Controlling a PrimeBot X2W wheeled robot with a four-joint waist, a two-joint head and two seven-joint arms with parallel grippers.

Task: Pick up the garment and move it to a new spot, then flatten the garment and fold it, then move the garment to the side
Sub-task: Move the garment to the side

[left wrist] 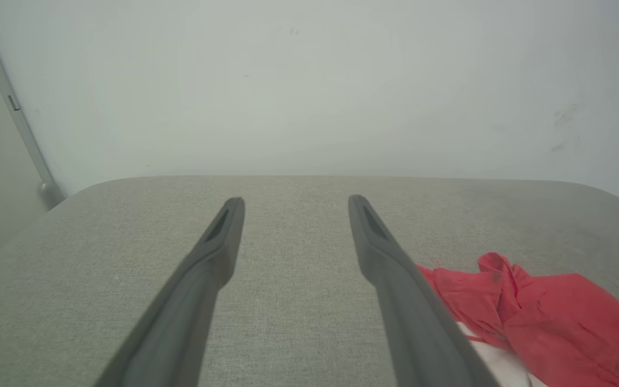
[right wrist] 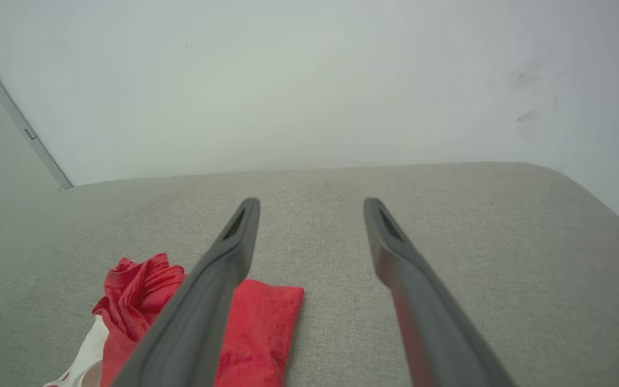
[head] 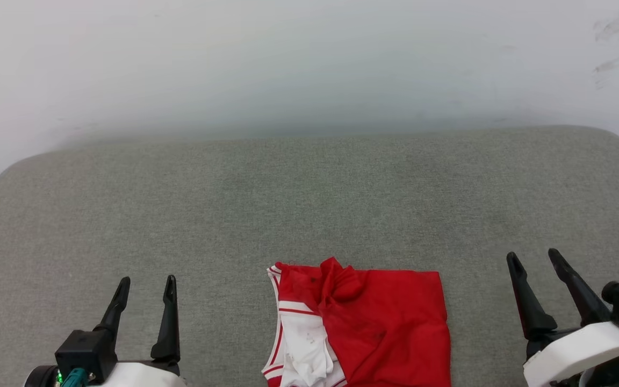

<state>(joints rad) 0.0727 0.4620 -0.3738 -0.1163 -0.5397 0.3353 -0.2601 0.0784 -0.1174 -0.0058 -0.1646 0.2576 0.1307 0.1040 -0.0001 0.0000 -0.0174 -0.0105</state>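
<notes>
Jaws spread wide on both arms, and nothing between them: left jaws at the near left, right jaws at the near right, each pair poised over bare fabric of the grey bench [head: 309, 204] and well clear of the cloth. And there's the garment [head: 379, 328], centre at the near edge, lying between the two arms. Its red body makes a rough rectangle, a white sleeve with striped trim shows on its left side, the collar is bunched at the far end, and its near part is cut off by the head view's edge. Which step is this? Hard call. A loosely doubled-over shape like that fits a shirt waiting to be lifted to a new spot, and it fits one partway through folding just as well. Either way, I'd say the next grasp calls for jaws brought inward and down onto an edge of thin, limp cloth, pinching cleanly without dragging the whole pile
</notes>
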